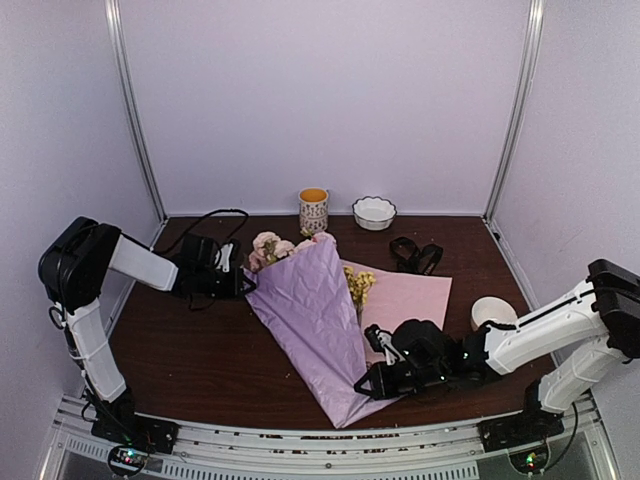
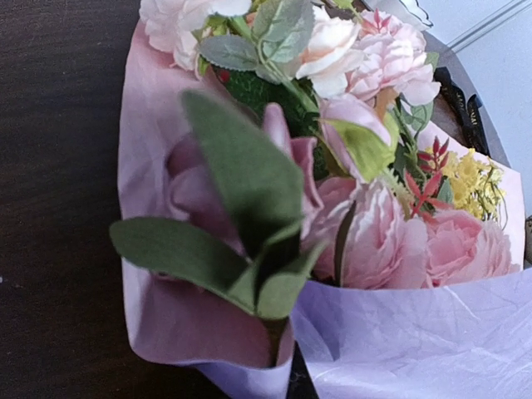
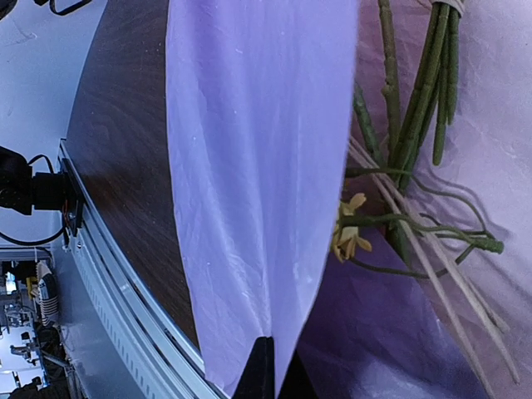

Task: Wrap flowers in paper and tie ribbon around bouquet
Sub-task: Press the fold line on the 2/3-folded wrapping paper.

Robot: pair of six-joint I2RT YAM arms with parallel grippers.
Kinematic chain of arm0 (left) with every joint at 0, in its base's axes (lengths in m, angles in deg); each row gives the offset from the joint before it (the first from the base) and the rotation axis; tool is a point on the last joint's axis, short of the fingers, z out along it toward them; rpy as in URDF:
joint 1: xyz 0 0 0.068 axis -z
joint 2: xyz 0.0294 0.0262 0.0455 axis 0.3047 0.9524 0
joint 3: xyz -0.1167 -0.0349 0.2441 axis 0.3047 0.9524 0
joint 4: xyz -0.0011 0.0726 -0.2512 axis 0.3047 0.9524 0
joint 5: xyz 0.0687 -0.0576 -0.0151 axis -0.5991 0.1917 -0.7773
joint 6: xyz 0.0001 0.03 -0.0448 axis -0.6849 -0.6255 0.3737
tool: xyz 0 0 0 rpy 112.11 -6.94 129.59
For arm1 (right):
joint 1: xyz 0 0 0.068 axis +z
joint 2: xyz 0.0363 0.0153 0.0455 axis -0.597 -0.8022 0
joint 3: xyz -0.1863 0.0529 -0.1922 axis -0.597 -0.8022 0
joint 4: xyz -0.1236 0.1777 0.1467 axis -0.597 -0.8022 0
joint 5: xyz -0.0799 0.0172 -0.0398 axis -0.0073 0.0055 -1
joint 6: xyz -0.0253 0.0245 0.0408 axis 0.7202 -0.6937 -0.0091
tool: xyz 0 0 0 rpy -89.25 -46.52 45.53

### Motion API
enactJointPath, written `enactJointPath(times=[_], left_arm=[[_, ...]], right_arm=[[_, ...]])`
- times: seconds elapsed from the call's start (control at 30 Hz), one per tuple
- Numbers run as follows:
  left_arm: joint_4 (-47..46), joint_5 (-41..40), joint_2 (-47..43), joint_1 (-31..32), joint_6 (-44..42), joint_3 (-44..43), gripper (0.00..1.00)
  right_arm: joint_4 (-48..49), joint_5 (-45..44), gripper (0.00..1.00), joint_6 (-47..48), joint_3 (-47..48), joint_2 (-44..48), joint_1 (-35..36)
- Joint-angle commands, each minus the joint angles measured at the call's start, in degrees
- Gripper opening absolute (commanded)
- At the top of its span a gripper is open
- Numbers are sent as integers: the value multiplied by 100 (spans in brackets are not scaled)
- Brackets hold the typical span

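The flowers [image 1: 268, 246] lie with their pink heads toward the back, and yellow blossoms [image 1: 358, 284] poke out on the right. The lilac paper [image 1: 315, 320] is folded over them in a long cone running to the near edge. My left gripper [image 1: 240, 278] is shut on the paper's upper left edge, close under the pink roses [image 2: 374, 241]. My right gripper [image 3: 268, 367] is shut on the paper's narrow lower end [image 3: 249, 183], with the bare green stems [image 3: 416, 108] uncovered beside it. The black ribbon [image 1: 415, 255] lies loose at the back right, apart from the bouquet.
A pink sheet [image 1: 410, 295] lies under the bouquet on the right. A patterned mug [image 1: 313, 210] and a white bowl [image 1: 374, 212] stand at the back wall. A pale round roll [image 1: 492, 312] sits by the right arm. The table's metal rail [image 3: 116, 291] runs close to the paper's tip.
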Motion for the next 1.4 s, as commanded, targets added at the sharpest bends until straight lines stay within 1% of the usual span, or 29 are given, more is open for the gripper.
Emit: enactJointPath(times=[0.0, 0.23, 0.37, 0.4, 0.43, 0.5, 0.57, 0.6, 0.67, 0.7, 0.73, 0.77, 0.83, 0.9, 0.97, 1.07, 1.17, 1.2, 1.3, 1.37], left_arm=[[383, -526, -223, -129, -401, -406, 0], [799, -753, -482, -250, -614, -625, 0], [854, -627, -605, -249, -726, -734, 0], [821, -677, -575, -272, -704, -725, 1], [759, -744, -496, -304, -628, -701, 4], [782, -592, -274, -470, -453, -735, 15], [802, -380, -174, -564, -347, -742, 28], [830, -449, -221, -569, -341, -714, 35], [876, -696, -417, -567, -317, -625, 57], [987, -885, -539, -564, -305, -618, 65], [1133, -1044, -656, -569, -279, -636, 71], [1378, -1170, -839, -575, -250, -657, 75], [1529, -1198, -1229, -565, -21, -540, 77], [1416, -1123, -1725, -487, 369, -139, 77], [1440, -1115, -2214, -236, 572, 315, 77], [1288, -833, -2551, 363, 955, 941, 82], [637, -589, -2459, 1013, 1397, 1419, 87], [486, -565, -2349, 1135, 1511, 1495, 88], [157, -460, -1941, 1233, 1774, 1553, 89], [-26, -392, -1673, 1241, 1791, 1468, 89]], right_arm=[[202, 221, 0, -132, -338, -23, 26], [99, 386, 0, 12, -256, -123, 25], [95, 430, 0, 54, -175, -268, 26], [115, 462, 0, 62, -143, -328, 26], [135, 485, 0, 64, -127, -365, 28], [212, 509, 0, 61, -112, -444, 26], [263, 510, 0, 48, -97, -483, 25], [263, 510, 0, 51, -82, -503, 26], [231, 502, 0, 79, -35, -522, 21], [187, 481, 0, 93, -17, -539, 24], [145, 469, 0, 103, 10, -548, 23], [117, 462, 0, 122, 26, -562, 26], [84, 457, 0, 147, 77, -588, 25], [50, 457, 0, 167, 121, -601, 19], [-15, 449, 0, 193, 146, -615, 21], [-6, 417, 0, 188, 126, -601, 17], [-10, 437, 0, 210, 156, -655, 5], [-17, 443, 0, 228, 182, -664, 11], [47, 439, 0, 210, 193, -681, 12], [63, 446, 0, 216, 203, -683, 8]])
